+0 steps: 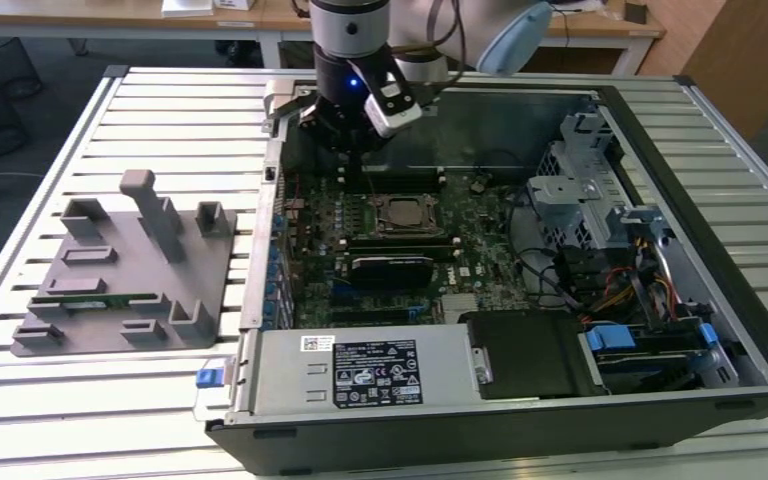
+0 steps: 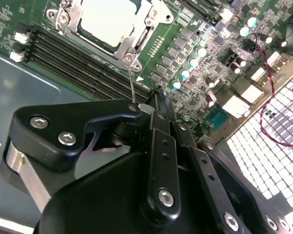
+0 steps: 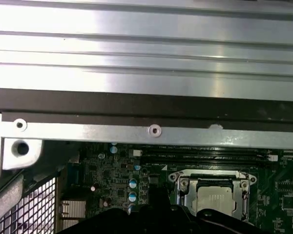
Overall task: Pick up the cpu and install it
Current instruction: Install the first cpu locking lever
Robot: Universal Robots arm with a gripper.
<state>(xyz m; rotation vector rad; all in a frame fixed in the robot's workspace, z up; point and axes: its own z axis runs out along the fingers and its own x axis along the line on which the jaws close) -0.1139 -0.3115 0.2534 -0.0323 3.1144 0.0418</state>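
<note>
The cpu (image 1: 402,212) lies flat in the motherboard socket inside the open computer case, its silver top framed by the metal socket frame (image 2: 136,46). Both wrist views show the cpu (image 2: 106,18) (image 3: 217,200) seated there. My gripper (image 1: 345,160) hangs over the board just behind the socket, above the black memory slots (image 2: 83,63). Its black fingers (image 2: 158,114) come together at the tip with nothing held between them. A thin wire socket lever (image 2: 132,83) stands right beside the gripper (image 2: 154,100).
The case's metal wall (image 3: 151,130) runs close behind the gripper. A drive cage (image 1: 584,190) and cables fill the exterior view's right. On the slatted table at the exterior view's left stands a grey fixture (image 1: 157,290) holding a green memory stick (image 1: 97,299).
</note>
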